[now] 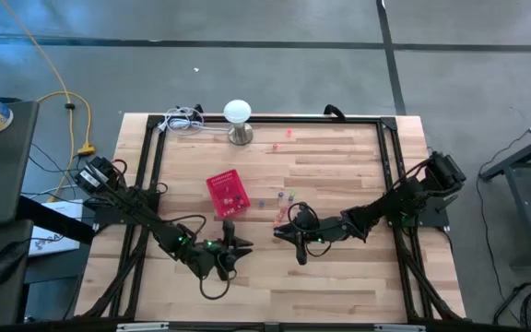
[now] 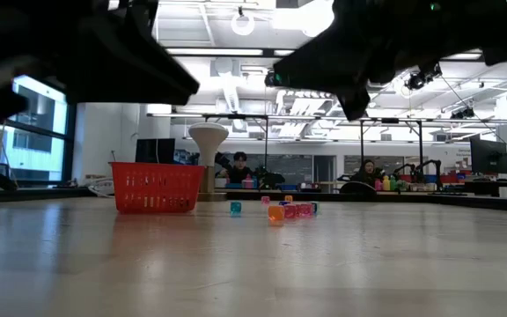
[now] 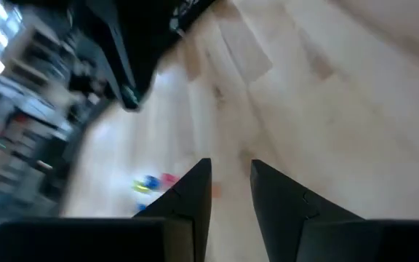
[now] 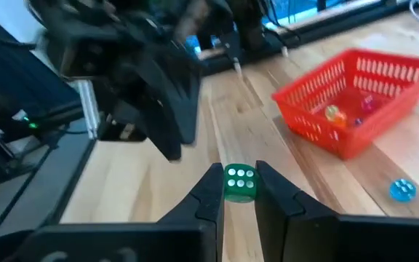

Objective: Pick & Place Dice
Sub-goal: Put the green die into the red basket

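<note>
My right gripper (image 4: pixel 240 191) grips one green die (image 4: pixel 240 183), lifted, near the red basket (image 4: pixel 355 102); loose dice (image 2: pixel 290 210) lie beside it. Left gripper (image 3: pixel 230 191) waits part-open, empty. Next, I judge: carry over basket, release.

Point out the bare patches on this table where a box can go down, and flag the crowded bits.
Free: the wood behind the right hand, toward the table edge, and the far right corner. Some room lies left of the red basket. Crowded: the middle, where the loose dice lie beside the basket and the left hand faces the right one, which grips a green die.
</note>
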`<action>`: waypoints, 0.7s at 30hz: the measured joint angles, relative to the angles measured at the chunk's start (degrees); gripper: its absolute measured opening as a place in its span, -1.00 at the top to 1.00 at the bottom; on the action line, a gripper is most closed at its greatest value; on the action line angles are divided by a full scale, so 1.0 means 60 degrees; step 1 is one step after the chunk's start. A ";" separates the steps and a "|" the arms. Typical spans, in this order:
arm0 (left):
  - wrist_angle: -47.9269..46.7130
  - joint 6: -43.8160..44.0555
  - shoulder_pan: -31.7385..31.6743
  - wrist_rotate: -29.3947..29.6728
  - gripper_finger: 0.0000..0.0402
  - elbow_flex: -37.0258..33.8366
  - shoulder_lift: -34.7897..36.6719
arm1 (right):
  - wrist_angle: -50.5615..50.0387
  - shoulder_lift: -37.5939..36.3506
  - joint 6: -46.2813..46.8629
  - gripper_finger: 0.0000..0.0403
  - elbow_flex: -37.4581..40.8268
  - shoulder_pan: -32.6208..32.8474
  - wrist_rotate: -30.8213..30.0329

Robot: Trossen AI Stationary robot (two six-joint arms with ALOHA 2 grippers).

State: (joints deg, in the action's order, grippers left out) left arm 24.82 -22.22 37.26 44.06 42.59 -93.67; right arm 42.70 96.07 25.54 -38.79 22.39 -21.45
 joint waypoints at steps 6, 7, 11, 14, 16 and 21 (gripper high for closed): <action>0.1056 -0.2258 -0.0035 0.0030 0.55 -0.0011 0.0011 | 0.0968 0.0562 0.0686 0.85 -0.0011 -0.0138 0.1007; 0.1125 -0.2390 -0.0125 -0.0072 0.55 -0.0011 0.0011 | 0.1269 0.0692 0.0749 0.85 -0.0052 -0.0171 0.1174; 0.1481 -0.2526 -0.0450 -0.0106 0.55 -0.0011 0.0011 | 0.1648 0.1178 0.0787 0.85 -0.0414 -0.0173 0.1753; 0.1482 -0.2506 -0.0658 -0.0118 0.55 -0.0011 0.0011 | 0.1661 0.1551 0.0727 0.85 -0.0848 -0.0184 0.2096; 0.1490 -0.2382 -0.0703 -0.0260 0.55 -0.0011 0.0011 | 0.1630 0.1811 0.0710 0.85 -0.1136 -0.0239 0.2364; 0.1433 -0.1825 -0.0682 -0.1327 0.55 -0.0014 0.0011 | 0.1212 0.2124 0.0669 0.85 -0.1650 -0.0299 0.2888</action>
State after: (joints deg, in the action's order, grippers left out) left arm 33.42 -33.17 33.16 36.10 42.50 -93.60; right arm 49.97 108.82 29.55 -48.69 20.60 -4.12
